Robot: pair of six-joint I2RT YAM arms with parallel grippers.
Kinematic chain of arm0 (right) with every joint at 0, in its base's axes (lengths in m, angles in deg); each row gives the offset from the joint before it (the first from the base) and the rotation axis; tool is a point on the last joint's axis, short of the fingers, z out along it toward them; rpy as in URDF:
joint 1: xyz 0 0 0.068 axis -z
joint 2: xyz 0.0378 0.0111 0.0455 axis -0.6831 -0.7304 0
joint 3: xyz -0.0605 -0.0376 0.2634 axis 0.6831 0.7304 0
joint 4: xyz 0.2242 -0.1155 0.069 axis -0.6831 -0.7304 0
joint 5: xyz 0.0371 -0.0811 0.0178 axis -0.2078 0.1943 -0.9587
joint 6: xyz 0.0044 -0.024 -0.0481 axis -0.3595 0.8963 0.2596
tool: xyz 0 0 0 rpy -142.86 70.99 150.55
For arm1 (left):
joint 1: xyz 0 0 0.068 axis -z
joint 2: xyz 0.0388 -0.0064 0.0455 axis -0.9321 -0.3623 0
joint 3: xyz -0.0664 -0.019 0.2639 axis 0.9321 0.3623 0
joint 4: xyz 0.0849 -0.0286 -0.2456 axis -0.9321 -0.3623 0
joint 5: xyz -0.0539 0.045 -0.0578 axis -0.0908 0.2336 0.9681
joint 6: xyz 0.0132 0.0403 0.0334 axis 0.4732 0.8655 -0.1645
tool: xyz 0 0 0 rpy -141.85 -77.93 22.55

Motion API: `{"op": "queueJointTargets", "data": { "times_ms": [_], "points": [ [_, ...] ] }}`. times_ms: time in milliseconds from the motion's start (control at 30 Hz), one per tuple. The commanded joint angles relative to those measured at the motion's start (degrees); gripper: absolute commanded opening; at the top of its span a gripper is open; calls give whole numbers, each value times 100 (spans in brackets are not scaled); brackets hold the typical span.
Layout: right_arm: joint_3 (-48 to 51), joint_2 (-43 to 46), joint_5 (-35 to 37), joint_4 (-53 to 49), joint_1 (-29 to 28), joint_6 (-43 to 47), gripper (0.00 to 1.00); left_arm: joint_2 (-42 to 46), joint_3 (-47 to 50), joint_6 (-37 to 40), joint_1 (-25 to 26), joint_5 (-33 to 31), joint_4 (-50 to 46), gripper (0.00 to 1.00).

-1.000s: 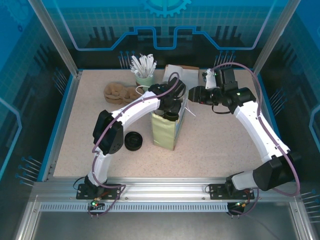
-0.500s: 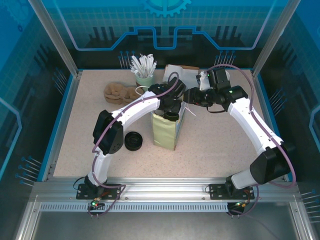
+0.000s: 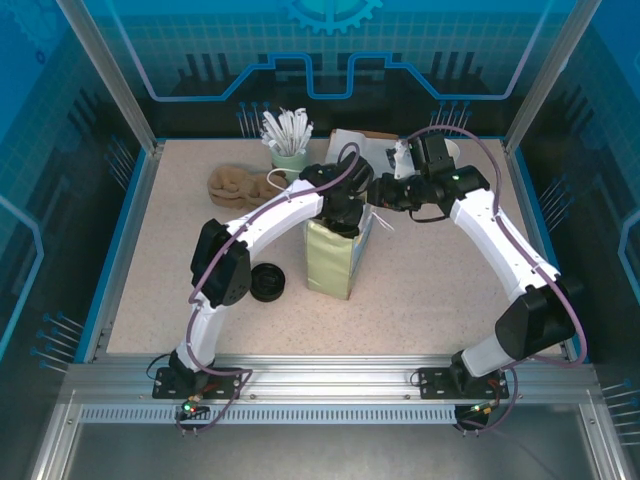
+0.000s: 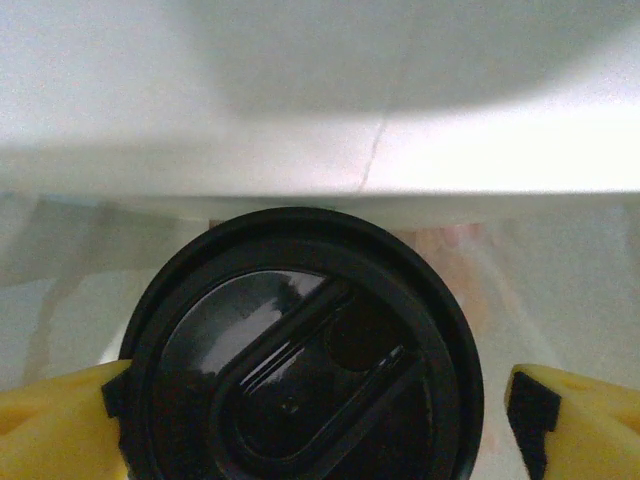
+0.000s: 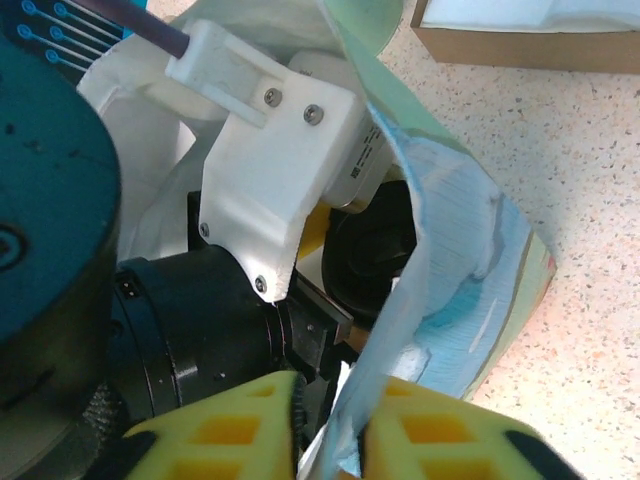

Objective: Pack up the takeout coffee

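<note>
The takeout coffee [image 4: 300, 360] sits inside the pale green paper bag [image 3: 330, 258]; I see its round black lid from above, its sides hidden. My left gripper [image 3: 345, 215] reaches down into the bag's mouth. It is open, its yellow fingertips [image 4: 60, 420] flanking the lid, with a gap on the right side. The right wrist view shows the lid [image 5: 375, 260] deep in the bag beside the left wrist's white mount [image 5: 280, 170]. My right gripper [image 5: 345, 440] is closing on the bag's rim [image 5: 440, 250], at the bag's far right corner [image 3: 378, 192].
A low pile of black lids [image 3: 267, 282] lies left of the bag. A mug of white stirrers [image 3: 288, 140] and a brown cup carrier [image 3: 238, 183] stand at the back left. A cardboard box of napkins [image 3: 358, 145] is behind the bag.
The right arm has swung left, bringing its wrist closer over the bag's rim. The left gripper has opened wider at the bag's mouth.
</note>
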Motion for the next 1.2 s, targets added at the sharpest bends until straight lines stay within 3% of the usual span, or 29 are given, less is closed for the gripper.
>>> {"op": "queueJointTargets", "data": {
  "times_ms": [0, 100, 767, 1167],
  "points": [
    [-234, -60, 109, -345, -88, 100, 10, -208, -262, -137, -25, 252, -472, 95],
    [-386, -78, 292, -583, -88, 196, 0, -209, -423, -126, -46, 206, -595, 99],
    [-1708, -524, 1868, -2077, -397, 544, 0, -18, -1075, -371, -81, 68, -1032, 99],
    [-1915, -619, 1805, -2098, -448, 302, 0, 245, -1129, -745, -137, -2, -925, 99]
  ]
}}
